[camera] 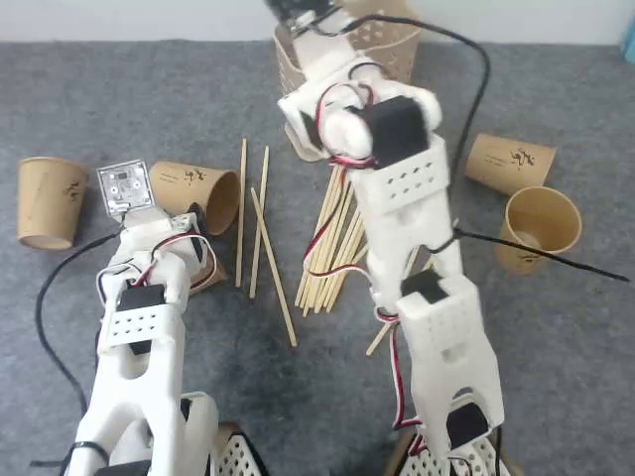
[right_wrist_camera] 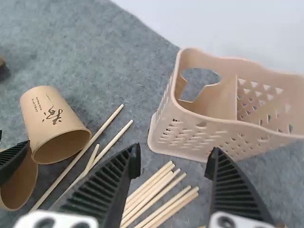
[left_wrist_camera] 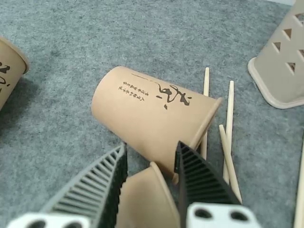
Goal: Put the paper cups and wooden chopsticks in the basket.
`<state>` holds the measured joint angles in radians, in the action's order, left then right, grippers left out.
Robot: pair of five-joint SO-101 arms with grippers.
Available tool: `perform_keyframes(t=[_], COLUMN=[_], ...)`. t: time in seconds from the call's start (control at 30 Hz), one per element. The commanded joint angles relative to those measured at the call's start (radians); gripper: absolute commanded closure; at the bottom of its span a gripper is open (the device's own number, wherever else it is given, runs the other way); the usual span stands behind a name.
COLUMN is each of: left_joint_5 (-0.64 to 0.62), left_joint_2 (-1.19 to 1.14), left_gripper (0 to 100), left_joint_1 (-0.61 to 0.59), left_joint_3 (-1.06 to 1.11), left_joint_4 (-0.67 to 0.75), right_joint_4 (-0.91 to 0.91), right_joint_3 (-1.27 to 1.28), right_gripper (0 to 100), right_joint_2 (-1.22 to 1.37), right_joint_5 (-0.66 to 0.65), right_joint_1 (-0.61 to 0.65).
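Note:
My left gripper is part open around a paper cup, whose rim sits between the ribbed fingers. Just beyond it a second paper cup lies on its side on the grey carpet. A third cup lies at the far left, and two more cups lie at the right. My right gripper hangs open with nothing in it, over a pile of wooden chopsticks beside the beige basket. Three loose chopsticks lie between the arms.
The basket stands at the far edge of the carpet, partly behind the right arm. A black cable runs across the upright cup on the right. Open carpet stretches along the far left.

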<state>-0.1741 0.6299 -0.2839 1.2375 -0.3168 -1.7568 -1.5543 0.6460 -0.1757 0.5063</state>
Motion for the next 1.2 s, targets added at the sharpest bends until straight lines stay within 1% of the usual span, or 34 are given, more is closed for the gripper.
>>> perform_keyframes(t=[0.0,0.13,0.27,0.37,0.43,0.53,0.67,0.8,0.97,1.03,1.17], left_joint_5=[0.008,0.008,0.006,0.003,0.002,-0.014,-0.071,-0.072,-0.104,-0.103,-0.101], left_joint_2=[-0.002,0.0,0.0,0.0,0.0,0.0,0.0,0.0,0.0,0.0,0.0], left_gripper=[84,84,84,84,84,84,84,84,84,84,84], left_joint_1=[0.0,0.0,-0.003,-0.006,-0.008,-0.037,-0.06,-0.06,-0.061,-0.061,-0.061], left_joint_3=[-0.042,-0.042,-0.042,-0.045,-0.045,-0.053,-0.061,-0.062,-0.064,-0.064,-0.064], left_joint_4=[0.031,0.031,0.031,0.029,0.029,0.029,0.028,0.031,0.032,0.032,0.034], right_joint_4=[-0.047,-0.042,-0.036,0.036,0.147,0.381,0.743,1.006,1.181,1.245,1.354], right_joint_3=[0.17,0.443,0.73,0.987,1.188,1.507,1.826,1.941,1.947,1.947,1.887], right_gripper=[76.8,76.8,76.8,76.8,76.8,76.8,76.8,77.7,93.4,98.7,97.9], right_joint_2=[-0.183,-0.377,-0.552,-0.641,-0.682,-0.725,-0.739,-0.737,-0.645,-0.579,-0.415], right_joint_5=[0.026,0.028,0.021,0.018,-0.003,0.009,0.117,0.212,0.209,0.18,0.091], right_joint_1=[-0.019,-0.018,0.013,0.036,0.033,0.031,0.031,0.018,-0.001,-0.004,-0.004])
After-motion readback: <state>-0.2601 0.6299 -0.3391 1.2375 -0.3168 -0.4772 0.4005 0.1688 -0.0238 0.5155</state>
